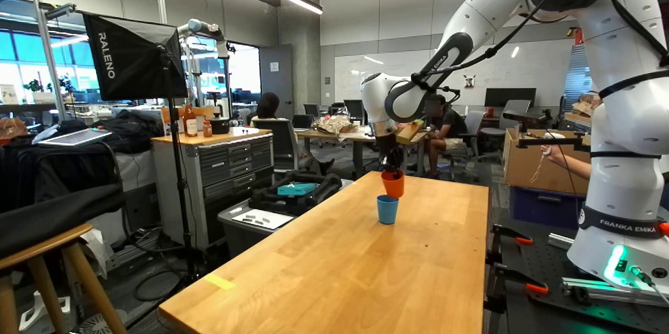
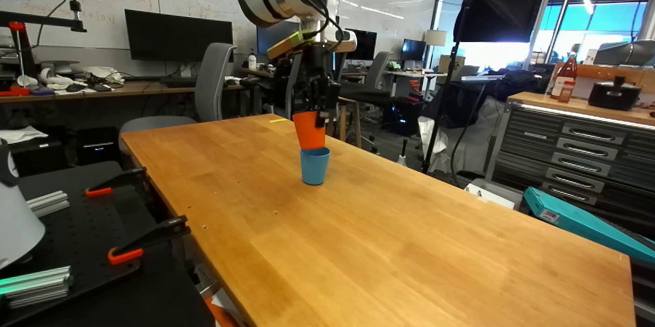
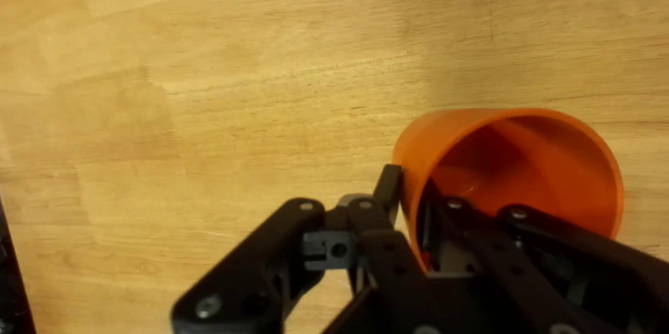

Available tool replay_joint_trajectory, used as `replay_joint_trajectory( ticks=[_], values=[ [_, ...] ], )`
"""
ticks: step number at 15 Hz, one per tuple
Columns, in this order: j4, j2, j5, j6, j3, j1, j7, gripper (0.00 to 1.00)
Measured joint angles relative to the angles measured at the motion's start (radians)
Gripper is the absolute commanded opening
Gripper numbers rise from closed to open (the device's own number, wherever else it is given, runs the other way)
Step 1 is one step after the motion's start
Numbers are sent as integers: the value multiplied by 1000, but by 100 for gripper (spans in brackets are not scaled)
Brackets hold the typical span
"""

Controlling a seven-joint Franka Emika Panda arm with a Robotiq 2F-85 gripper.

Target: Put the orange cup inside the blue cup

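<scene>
Work surface: butcher-block table [image 1: 360, 266]. Above it: Franka Panda arm [image 1: 483, 4], with two-finger Robotiq gripper [image 3: 409, 196] pointed down. On table: blue plastic cup [image 2: 314, 167], upright; not seen in wrist view. Over that: orange plastic cup [image 2: 308, 131], apart from table, slightly tilted, base close to blue rim and a little off-centre in both exterior views. Contact between the two cups: cannot tell.

Handling (judged): light, thin-walled, fairly stiff plastic; hardly fragile, but likely to flex under a hard squeeze. Smooth-looking, so expect pivoting about a one-wall grip on any push against blue rim. Much alike in size and taper: expect a snug nest, perhaps some sticking.

Fingers [image 3: 388, 185]: clamped on the orange wall by its rim, one inside, one outside. Sensible hold; leaves base free to enter. Grip high, to spare outer fingertip from fouling blue rim near full depth. Level and centre first, then lower; release only after seating. Judgement: at the point of insertion, not yet nested.
</scene>
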Motion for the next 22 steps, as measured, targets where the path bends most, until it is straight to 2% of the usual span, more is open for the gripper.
replay_joint_trajectory(
  ticks=[8, 9, 10, 11, 16, 19, 22],
  values=[
    [30, 35, 0, 16, 16, 13, -1, 3],
    [30, 39, 0, 18, 16, 15, -1, 34],
    [30, 41, 0, 18, 16, 16, -1, 35],
    [30, 43, 0, 18, 16, 16, 0, 40],
    [34, 46, 0, 18, 17, 19, 0, 80],
    [43, 44, 1, 17, 25, 28, 0, 99],
    [47, 21, 4, -8, 51, 50, -2, 100]
  ],
)
